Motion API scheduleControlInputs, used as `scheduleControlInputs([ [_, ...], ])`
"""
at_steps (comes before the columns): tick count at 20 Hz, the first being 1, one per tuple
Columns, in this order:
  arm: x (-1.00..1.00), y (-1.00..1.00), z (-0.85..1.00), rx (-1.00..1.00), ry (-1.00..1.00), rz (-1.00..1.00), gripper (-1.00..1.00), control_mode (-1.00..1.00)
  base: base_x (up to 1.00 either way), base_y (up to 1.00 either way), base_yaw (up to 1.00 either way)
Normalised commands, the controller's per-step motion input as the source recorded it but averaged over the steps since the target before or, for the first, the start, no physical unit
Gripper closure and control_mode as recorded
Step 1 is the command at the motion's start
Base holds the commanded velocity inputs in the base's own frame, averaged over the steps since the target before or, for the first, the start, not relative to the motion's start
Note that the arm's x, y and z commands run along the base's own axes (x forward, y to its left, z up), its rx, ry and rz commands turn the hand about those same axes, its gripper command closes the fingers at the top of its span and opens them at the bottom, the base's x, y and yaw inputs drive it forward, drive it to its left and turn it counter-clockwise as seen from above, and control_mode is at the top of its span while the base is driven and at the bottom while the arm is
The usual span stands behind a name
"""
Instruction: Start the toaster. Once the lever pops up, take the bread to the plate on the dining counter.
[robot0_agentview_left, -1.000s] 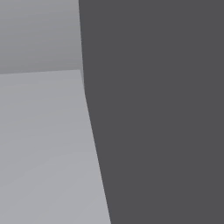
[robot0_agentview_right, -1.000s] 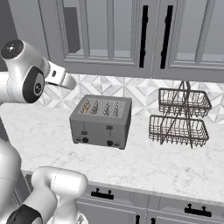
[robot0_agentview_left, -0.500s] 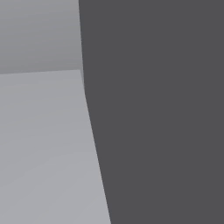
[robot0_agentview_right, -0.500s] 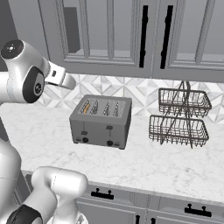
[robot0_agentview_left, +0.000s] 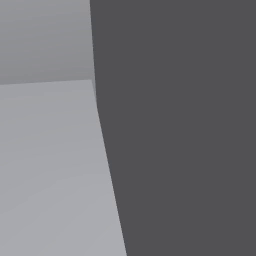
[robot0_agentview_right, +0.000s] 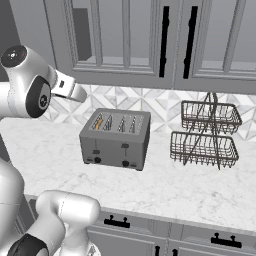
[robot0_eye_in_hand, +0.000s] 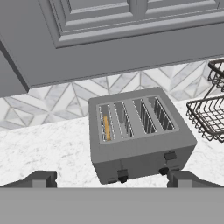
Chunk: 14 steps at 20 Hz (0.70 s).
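1. Nothing is shifting since the earlier frames: the arm (robot0_agentview_right: 30, 90) is staying raised at the left, and the toaster (robot0_agentview_right: 116, 138) is sitting unmoved on the marble counter (robot0_agentview_right: 195, 190).
2. The gripper (robot0_eye_in_hand: 111, 178) is holding its fingers wide apart and empty, hovering before the toaster.
3. The bread (robot0_eye_in_hand: 106, 127) is standing in the toaster's leftmost slot.
4. The wire rack (robot0_agentview_right: 206, 134) is standing to its right.

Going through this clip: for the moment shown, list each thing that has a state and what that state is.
toaster: upright on the counter, four slots.
bread: down in the toaster's leftmost slot, seen from the hand camera.
wire rack: two tiers, both without contents.
cabinet doors: closed.
gripper: open, above the toaster's front, holding nothing.
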Motion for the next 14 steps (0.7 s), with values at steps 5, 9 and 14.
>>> scheduleControlInputs([
  [5,0.0,0.0,0.0,0.0,0.0,0.0,-1.0,-1.0,0.0,0.0,0.0],
  [9,0.0,0.0,0.0,0.0,0.0,0.0,-1.0,-1.0,0.0,0.0,0.0],
  [14,0.0,0.0,0.0,0.0,0.0,0.0,-1.0,-1.0,0.0,0.0,0.0],
])
